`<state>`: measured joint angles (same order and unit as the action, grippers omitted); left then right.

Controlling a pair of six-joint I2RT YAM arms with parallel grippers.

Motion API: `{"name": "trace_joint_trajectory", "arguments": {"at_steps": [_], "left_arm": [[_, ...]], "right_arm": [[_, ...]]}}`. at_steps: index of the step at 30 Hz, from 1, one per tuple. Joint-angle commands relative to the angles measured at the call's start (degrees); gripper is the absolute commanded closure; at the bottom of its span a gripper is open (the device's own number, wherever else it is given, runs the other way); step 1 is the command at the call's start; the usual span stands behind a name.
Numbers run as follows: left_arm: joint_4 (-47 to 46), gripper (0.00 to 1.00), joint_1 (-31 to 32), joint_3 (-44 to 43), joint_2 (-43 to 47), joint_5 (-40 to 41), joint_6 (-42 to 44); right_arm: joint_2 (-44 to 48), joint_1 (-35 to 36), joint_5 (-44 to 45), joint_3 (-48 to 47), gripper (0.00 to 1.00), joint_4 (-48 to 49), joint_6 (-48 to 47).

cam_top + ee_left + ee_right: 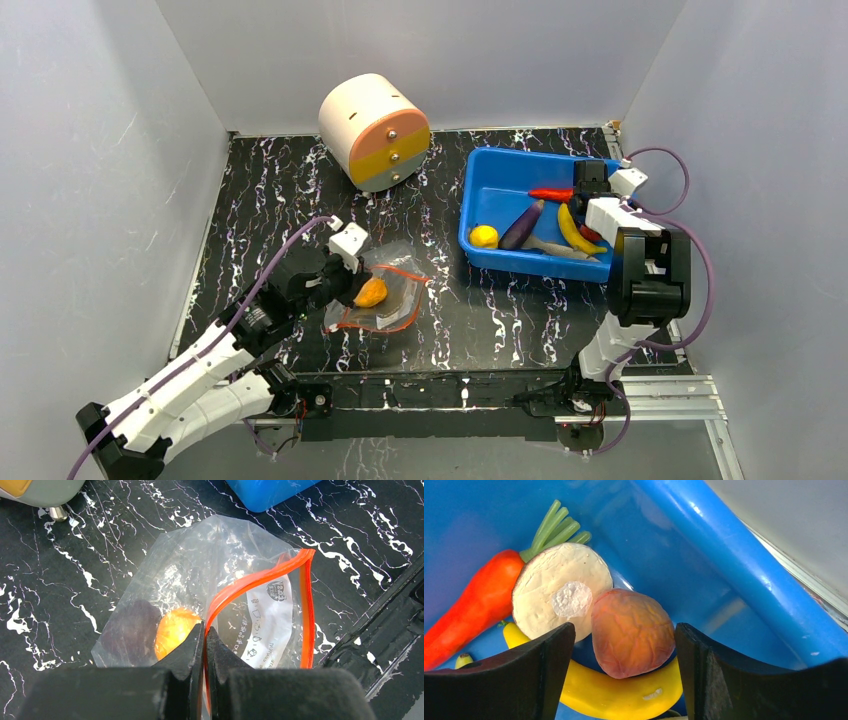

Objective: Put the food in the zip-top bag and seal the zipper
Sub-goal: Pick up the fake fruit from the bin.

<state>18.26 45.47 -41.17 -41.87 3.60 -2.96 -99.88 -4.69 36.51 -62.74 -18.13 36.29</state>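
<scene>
The zip-top bag (392, 296) (200, 555) lies on the black marbled table, front left. An orange round food piece (172, 630) (371, 292) and a dark purple piece (130, 630) lie inside it. My left gripper (205, 630) (350, 283) is shut on the bag's red-orange zipper (260, 577) partway along one edge of the mouth. My right gripper (624, 630) (592, 200) hangs open inside the blue bin. A wrinkled red-brown round piece (634, 620) sits between its fingers with a gap on the left side only. The piece rests on a yellow banana (614, 692) (572, 230).
The blue bin (500, 180) (734, 555) at the right also holds a white round piece (559, 592), an orange carrot (474, 605), a purple eggplant (522, 225) and a yellow round piece (484, 236). A cream-and-orange cylinder (375, 130) lies at the back. Grey walls enclose the table.
</scene>
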Motion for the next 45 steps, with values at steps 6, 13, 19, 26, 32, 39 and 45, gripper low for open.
{"name": "trace_joint_trajectory", "arguments": {"at_steps": [6,13,19,26,32,39,45], "left_arm": [[-0.32,1.0,-0.21,-0.37,0.09,-0.27,0.71],[-0.01,1.0,-0.21,-0.65,0.73,0.09,0.9],[-0.65,1.0,-0.21,-0.02,2.69,0.1,1.12],[-0.13,1.0,-0.21,-0.43,1.41,-0.35,1.33],[-0.27,1.0,-0.25,-0.11,1.68,0.36,1.18],[0.0,1.0,-0.21,-0.27,1.01,0.54,1.16],[-0.72,1.0,-0.28,-0.04,1.37,0.25,0.86]], "right_arm": [[2.82,-0.36,-1.43,1.39,0.45,5.02,-3.2],[4.33,-0.37,-6.01,1.47,0.56,5.87,-6.85],[5.16,-0.32,-10.15,-1.49,0.59,2.69,-8.25],[6.01,-0.24,-14.15,-2.65,0.62,2.82,-8.82],[6.62,0.09,-14.81,-4.75,0.62,1.0,-8.92],[8.52,0.51,-16.93,-5.13,0.62,0.88,-9.73],[11.01,0.98,-18.79,-5.46,0.62,-1.1,-10.26]]}}
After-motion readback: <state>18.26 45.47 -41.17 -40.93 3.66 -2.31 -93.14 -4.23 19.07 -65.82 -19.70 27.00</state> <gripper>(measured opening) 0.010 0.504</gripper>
